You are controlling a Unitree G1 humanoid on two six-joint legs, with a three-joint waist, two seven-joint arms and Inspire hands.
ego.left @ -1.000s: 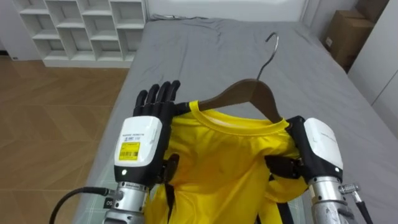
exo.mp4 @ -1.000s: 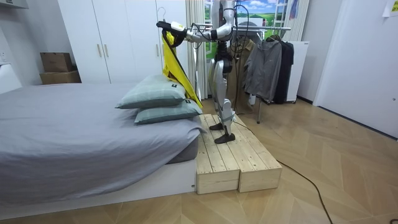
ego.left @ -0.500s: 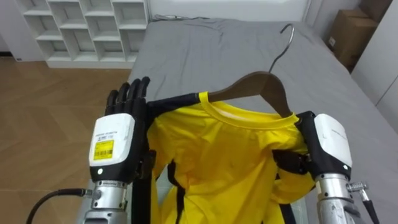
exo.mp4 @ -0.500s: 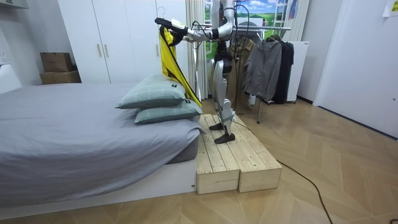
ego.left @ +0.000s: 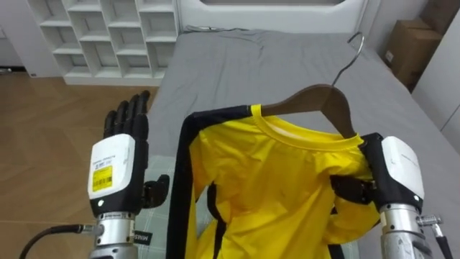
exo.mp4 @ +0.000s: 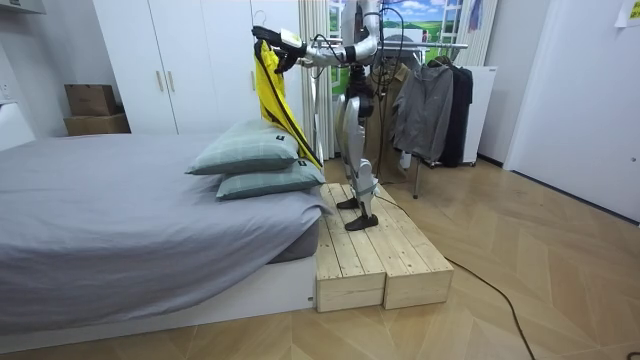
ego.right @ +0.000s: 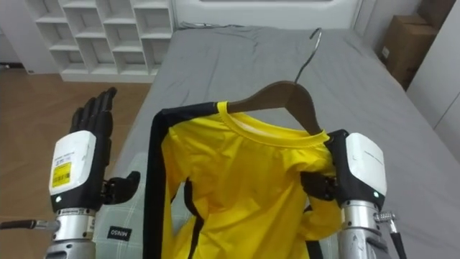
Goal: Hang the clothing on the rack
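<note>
1. The right hand's (ego.left: 399,171) fingers (ego.left: 351,188) are clenching the yellow shirt (ego.left: 273,187) at its shoulder, over one end of the wooden hanger (ego.left: 320,101) (cloth is covering part of the grip, so its depth is unclear).
2. The left hand (ego.left: 115,162) is hovering released, fingers (ego.left: 126,119) straight, just beside the shirt's black-trimmed edge and apart from it.
3. The shirt is hanging on the hanger, raised above the bed (ego.left: 237,65), with the metal hook (ego.left: 353,49) pointing away from the robot.
4. The clothes rack (exo.mp4: 445,45) is standing behind the robot in the room view, so turning is likely coming next. It seems best done slowly, with the hanger level.
5. The free hand could be steadying the unheld shoulder, then guiding the hook over the rail.
</note>
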